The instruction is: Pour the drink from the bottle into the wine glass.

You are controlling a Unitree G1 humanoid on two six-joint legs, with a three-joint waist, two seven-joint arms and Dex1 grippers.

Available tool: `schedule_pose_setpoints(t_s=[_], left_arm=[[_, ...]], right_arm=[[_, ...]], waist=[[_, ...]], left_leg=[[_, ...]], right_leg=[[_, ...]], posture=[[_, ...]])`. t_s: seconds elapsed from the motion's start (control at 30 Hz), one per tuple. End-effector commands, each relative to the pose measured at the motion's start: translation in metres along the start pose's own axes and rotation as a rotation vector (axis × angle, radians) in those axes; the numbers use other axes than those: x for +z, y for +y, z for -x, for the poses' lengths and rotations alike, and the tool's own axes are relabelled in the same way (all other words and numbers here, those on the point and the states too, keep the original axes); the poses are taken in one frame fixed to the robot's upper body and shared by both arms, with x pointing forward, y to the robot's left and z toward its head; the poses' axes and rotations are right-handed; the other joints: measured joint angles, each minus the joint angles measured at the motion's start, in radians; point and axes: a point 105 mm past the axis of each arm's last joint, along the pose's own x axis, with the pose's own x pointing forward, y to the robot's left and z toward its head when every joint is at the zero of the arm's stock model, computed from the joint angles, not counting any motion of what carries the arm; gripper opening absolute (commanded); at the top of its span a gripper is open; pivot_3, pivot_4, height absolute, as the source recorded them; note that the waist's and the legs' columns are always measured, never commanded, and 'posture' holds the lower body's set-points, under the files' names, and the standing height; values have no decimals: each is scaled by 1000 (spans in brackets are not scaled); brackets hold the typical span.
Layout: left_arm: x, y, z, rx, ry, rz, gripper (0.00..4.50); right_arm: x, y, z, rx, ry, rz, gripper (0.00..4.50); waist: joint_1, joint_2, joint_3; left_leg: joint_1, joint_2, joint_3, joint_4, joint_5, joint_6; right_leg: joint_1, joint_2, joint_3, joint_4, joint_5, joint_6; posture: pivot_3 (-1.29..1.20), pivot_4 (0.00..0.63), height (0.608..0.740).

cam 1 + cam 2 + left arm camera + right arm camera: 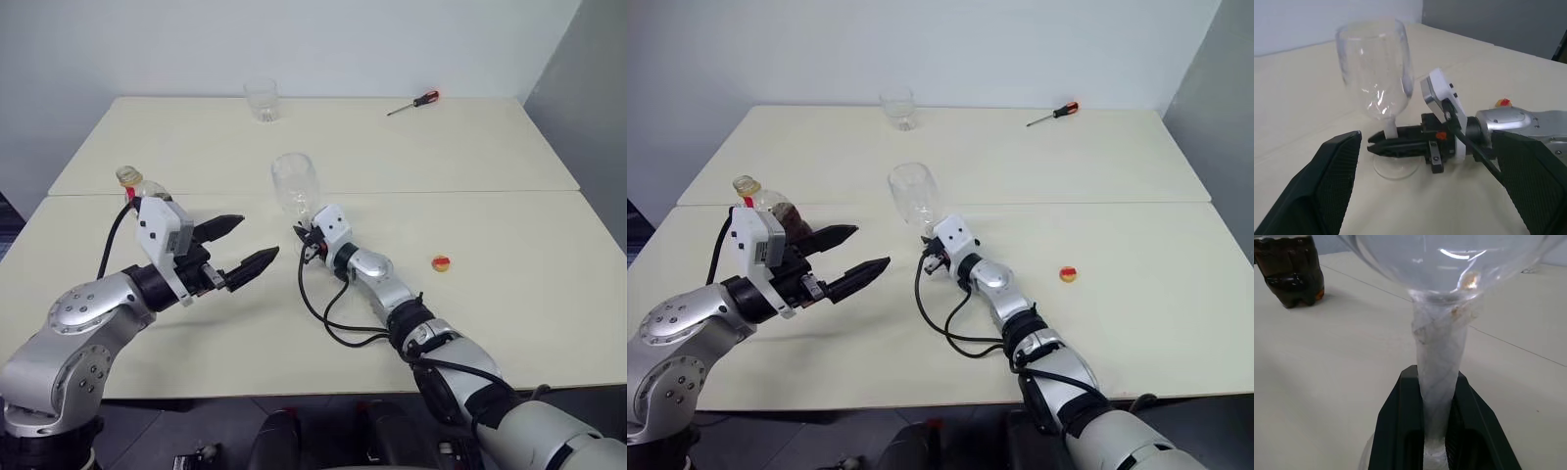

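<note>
Right wrist view gives us the nearest fact: the right tool (1440, 431) is clamped on the stem of the wine glass (1440, 347), one black finger (1400, 431) on each side, low down by the foot. We see the glass standing upright, long axis vertical, mouth up, its bowl clear, its foot on the cream worktop (509, 294) near the middle.

To its left the left tool (242, 245) hovers above the worktop with its fingers wide apart, holding nothing and pointing level toward the glass.

Behind that tool stands the bottle (774, 208), upright, its neck opening pointing up, with the dark drink (1290, 274) in its lower body. A small yellow and red cap (441, 262) lies on the worktop to the right of the right arm.

Farther back we see a clear tumbler (262, 100) near the far edge, and a red-handled screwdriver (413, 103) lying flat to its right.
</note>
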Motion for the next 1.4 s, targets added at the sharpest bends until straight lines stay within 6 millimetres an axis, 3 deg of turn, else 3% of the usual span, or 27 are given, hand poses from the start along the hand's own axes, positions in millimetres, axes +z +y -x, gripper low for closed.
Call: schedule_pose_setpoints(t_s=[0.03,0.33,0.83,1.23,1.4], left_arm=[[2,0,16,36,7,-32,4500],[-19,1,41,119,71,-5,4500],[-10,7,32,107,40,-44,4500],[-6,9,25,98,23,-58,4500],[-6,10,23,98,18,-58,4500]], right_arm=[[28,13,-15,5,-85,-2,212],[25,15,-16,2,-80,6,212],[17,14,-16,-23,-40,-39,212],[12,9,-13,-27,-22,-43,4321],[11,9,-12,-23,-21,-37,4472]], waist=[[0,0,0],[1,0,0],[1,0,0],[1,0,0],[1,0,0]], left_leg=[[0,0,0,0,0,0],[-1,0,0,0,0,0],[0,0,0,0,0,0],[0,0,0,0,0,0],[-1,0,0,0,0,0]], right_leg=[[0,0,0,0,0,0],[-1,-1,0,0,0,0],[0,-1,0,0,0,0],[0,0,0,0,0,0],[0,-1,0,0,0,0]], posture=[[0,150,740],[0,150,740],[0,150,740],[0,150,740],[0,150,740]])
